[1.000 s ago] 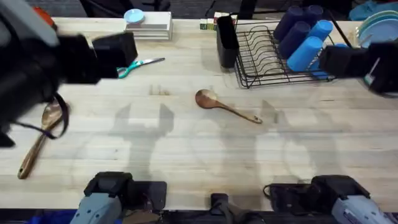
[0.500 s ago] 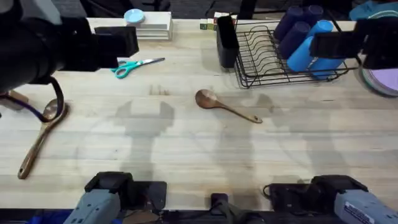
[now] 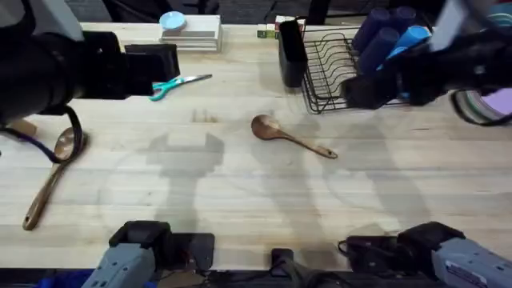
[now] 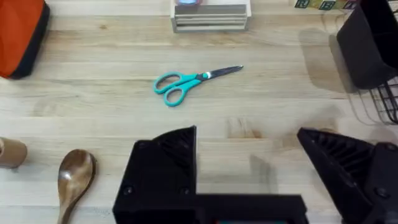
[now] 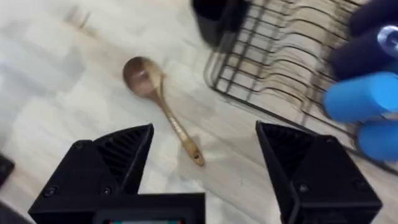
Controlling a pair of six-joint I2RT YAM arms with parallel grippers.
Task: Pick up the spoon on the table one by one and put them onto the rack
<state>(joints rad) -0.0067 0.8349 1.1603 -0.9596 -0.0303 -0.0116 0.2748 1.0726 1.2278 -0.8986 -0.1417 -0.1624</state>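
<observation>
One brown wooden spoon (image 3: 292, 138) lies mid-table, its bowl toward the left; the right wrist view shows this spoon (image 5: 163, 106) below and ahead of my open right gripper (image 5: 205, 158). A second spoon (image 3: 48, 180) lies near the table's left edge, and its bowl (image 4: 76, 177) shows beside my open left gripper (image 4: 249, 165). The black wire rack (image 3: 340, 76) stands at the back right with its tall black utensil holder (image 3: 292, 52) on its left side. Overhead, my left gripper (image 3: 156, 62) hovers high at the back left. My right gripper (image 3: 362, 90) hangs over the rack's front. Both grippers hold nothing.
Teal-handled scissors (image 3: 180, 83) lie at the back left, near a white stacked box (image 3: 192, 34). Blue cups (image 3: 396, 44) fill the rack's right part, and plates (image 3: 490, 106) sit at the far right. An orange object (image 4: 22, 34) is at the far left.
My right arm has swung left from the table's right edge to over the rack's front. The left arm shifted slightly. Neither spoon has moved.
</observation>
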